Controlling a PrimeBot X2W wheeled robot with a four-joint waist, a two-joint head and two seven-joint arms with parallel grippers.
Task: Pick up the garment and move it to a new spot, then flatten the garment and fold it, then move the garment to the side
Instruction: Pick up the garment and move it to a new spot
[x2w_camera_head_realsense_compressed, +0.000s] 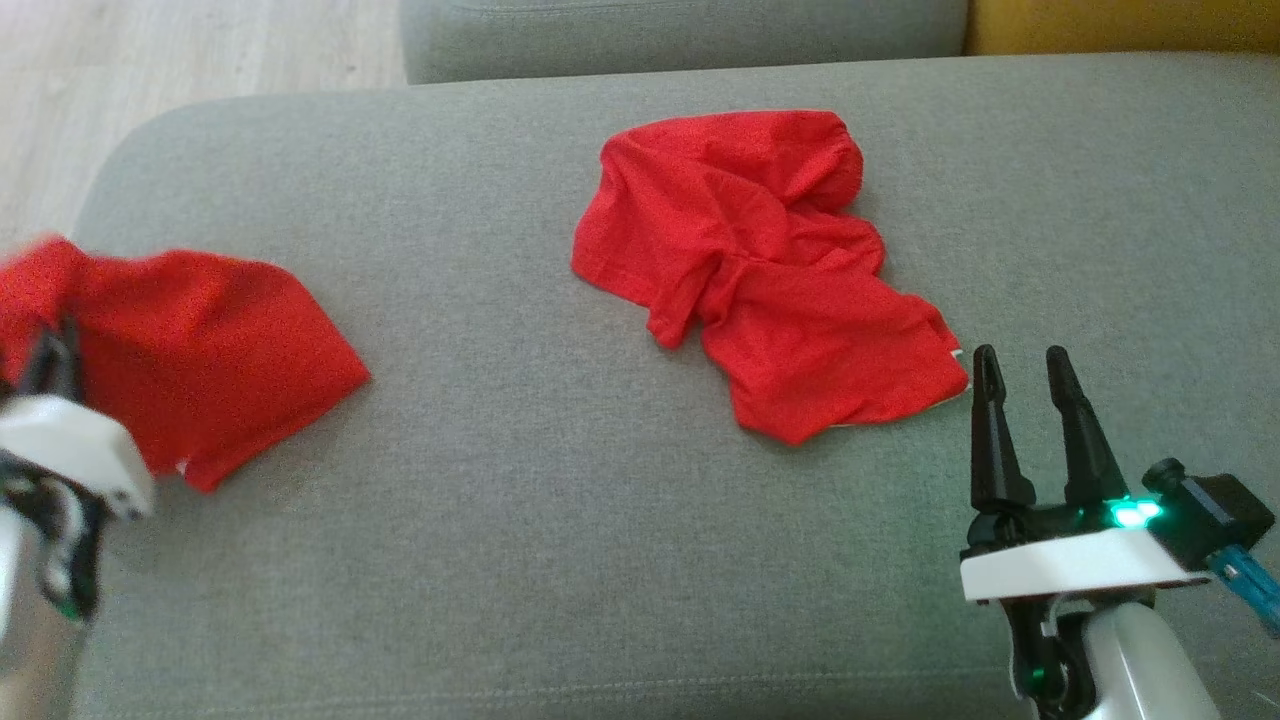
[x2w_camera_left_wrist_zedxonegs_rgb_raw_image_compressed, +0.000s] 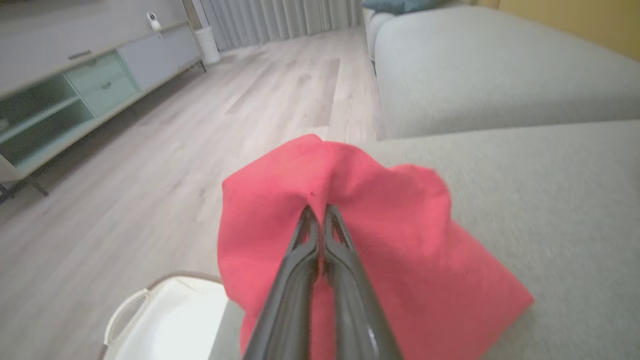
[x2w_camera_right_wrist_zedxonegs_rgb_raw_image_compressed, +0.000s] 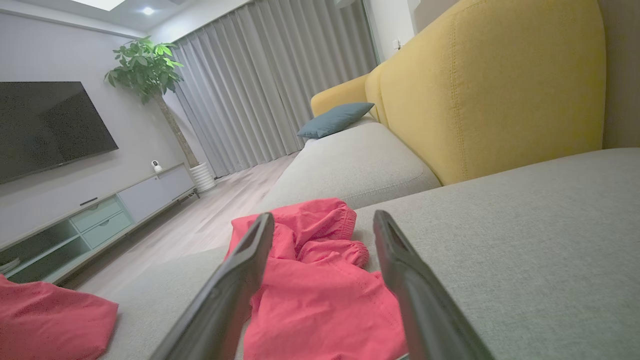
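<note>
You have two garments, both plain red: the left garment (x2w_camera_head_realsense_compressed: 210, 340); the centre garment (x2w_camera_head_realsense_compressed: 760, 270). Seat cushion (x2w_camera_head_realsense_compressed: 500, 520) plain grey; backrest (x2w_camera_right_wrist_zedxonegs_rgb_raw_image_compressed: 500, 85) mustard yellow; pillow (x2w_camera_right_wrist_zedxonegs_rgb_raw_image_compressed: 335, 119) teal; floor (x2w_camera_head_realsense_compressed: 150, 60) pale wood grain; your right gripper (x2w_camera_head_realsense_compressed: 1020, 358) black-fingered on a white housing.

Grey sofa seat (x2w_camera_right_wrist_zedxonegs_rgb_raw_image_compressed: 525, 240) under right gripper (x2w_camera_right_wrist_zedxonegs_rgb_raw_image_compressed: 322, 217), yellow backrest (x2w_camera_right_wrist_zedxonegs_rgb_raw_image_compressed: 490, 90) to its right, blue cushion (x2w_camera_right_wrist_zedxonegs_rgb_raw_image_compressed: 335, 120) and grey curtains (x2w_camera_right_wrist_zedxonegs_rgb_raw_image_compressed: 270, 85) far ahead. Left of it: wood floor (x2w_camera_right_wrist_zedxonegs_rgb_raw_image_compressed: 210, 220), pale TV cabinet (x2w_camera_right_wrist_zedxonegs_rgb_raw_image_compressed: 100, 220), wall TV (x2w_camera_right_wrist_zedxonegs_rgb_raw_image_compressed: 45, 125), potted plant (x2w_camera_right_wrist_zedxonegs_rgb_raw_image_compressed: 145, 65) in the corner. Ceiling light (x2w_camera_right_wrist_zedxonegs_rgb_raw_image_compressed: 147, 10) on. White basket (x2w_camera_left_wrist_zedxonegs_rgb_raw_image_compressed: 165, 320) below-left of left gripper (x2w_camera_left_wrist_zedxonegs_rgb_raw_image_compressed: 319, 209).
</note>
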